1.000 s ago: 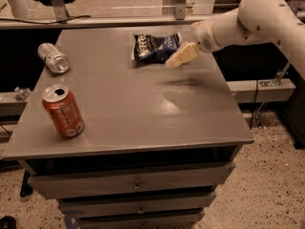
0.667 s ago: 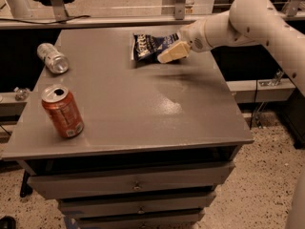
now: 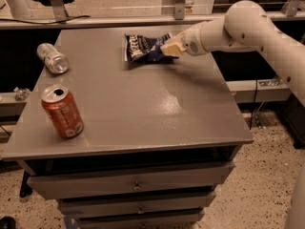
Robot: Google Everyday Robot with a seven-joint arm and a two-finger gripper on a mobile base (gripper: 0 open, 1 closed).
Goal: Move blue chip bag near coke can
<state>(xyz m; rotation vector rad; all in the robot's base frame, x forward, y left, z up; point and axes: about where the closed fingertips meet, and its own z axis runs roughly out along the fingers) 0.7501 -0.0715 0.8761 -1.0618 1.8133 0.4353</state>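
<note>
gripper (image 3: 167, 50) @ 1 blue chip bag (image 3: 142, 47), 1 coke can (image 3: 62, 112), 1 silver can (image 3: 52, 58)

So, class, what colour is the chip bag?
The chip bag is dark navy with white lettering, per the camera view; the gripper is at its right edge.

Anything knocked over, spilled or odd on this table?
The silver can lies on its side at the table's far left, the only toppled item. The coke can stands at the near left. No spill shows. The tool sits at the blue chip bag's right edge.
</note>
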